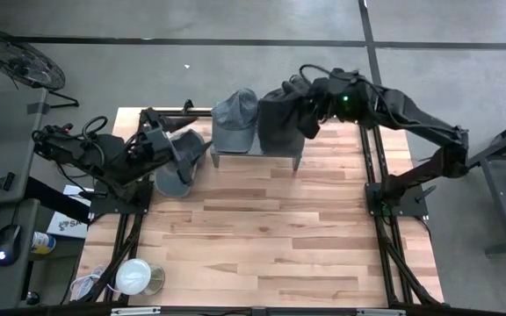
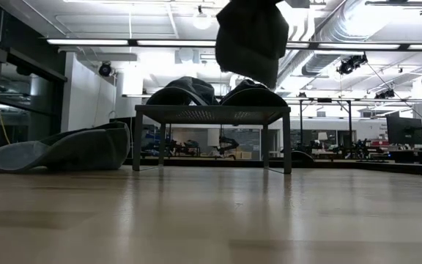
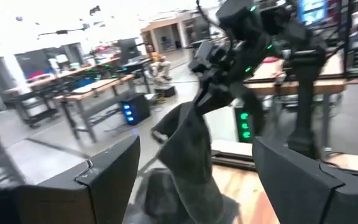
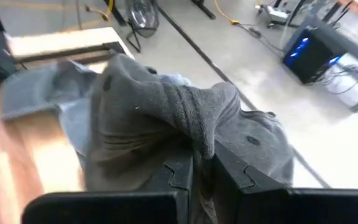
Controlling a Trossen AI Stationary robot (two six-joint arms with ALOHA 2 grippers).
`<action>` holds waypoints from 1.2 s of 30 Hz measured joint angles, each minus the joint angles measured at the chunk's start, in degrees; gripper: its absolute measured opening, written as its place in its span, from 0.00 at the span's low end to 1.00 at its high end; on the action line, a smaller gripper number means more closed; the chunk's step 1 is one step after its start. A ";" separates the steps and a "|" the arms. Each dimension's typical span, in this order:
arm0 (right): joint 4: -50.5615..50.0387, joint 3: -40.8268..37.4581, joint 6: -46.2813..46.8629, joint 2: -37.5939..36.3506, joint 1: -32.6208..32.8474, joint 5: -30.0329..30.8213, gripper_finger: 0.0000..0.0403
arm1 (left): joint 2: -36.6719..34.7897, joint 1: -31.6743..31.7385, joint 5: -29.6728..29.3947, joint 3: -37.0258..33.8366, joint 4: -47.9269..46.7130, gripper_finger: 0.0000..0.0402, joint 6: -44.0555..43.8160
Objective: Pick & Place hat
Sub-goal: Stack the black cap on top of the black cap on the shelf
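My right gripper (image 1: 310,112) is shut on a dark grey brimmed hat (image 1: 281,118), which hangs above the small dark stand (image 2: 211,114) at the table's far middle. Two caps lie on the stand: a grey one (image 1: 235,118) and another (image 4: 253,142) under the hanging hat. A third grey cap (image 1: 178,167) lies on the table by the stand's left, crown toward the stand (image 2: 64,150). My left gripper (image 1: 176,147) stands open above that cap, fingers wide apart (image 3: 191,180), nothing between them. My right gripper pinches a bunched fold of the hat (image 4: 194,127) between its two shut fingers (image 4: 229,174), coming slanting down from the table's right. The hat (image 2: 251,33) hangs slack below the fingers, lifted clear of the stand and the caps on it.
A clear cup (image 1: 139,276) stands at the table's near left corner. The near half of the wooden table top (image 1: 271,246) is bare. Dark frame rails (image 1: 372,167) run along the table's left and right edges.
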 joint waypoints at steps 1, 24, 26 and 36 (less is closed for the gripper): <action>0.09 0.37 0.62 0.00 -0.74 -1.17 0.05 | 0.00 0.00 -0.59 0.00 -0.12 0.77 0.15; -24.50 29.27 5.59 15.25 -17.49 -28.29 0.05 | -0.31 0.04 -8.30 0.00 -6.02 0.77 4.65; -26.44 30.92 5.53 17.56 -18.38 -30.38 0.05 | -0.31 0.04 -9.68 0.00 -5.98 0.77 4.61; -28.15 32.12 4.21 22.25 -20.69 -37.39 0.05 | -0.31 0.02 -11.02 0.00 -5.97 0.77 4.17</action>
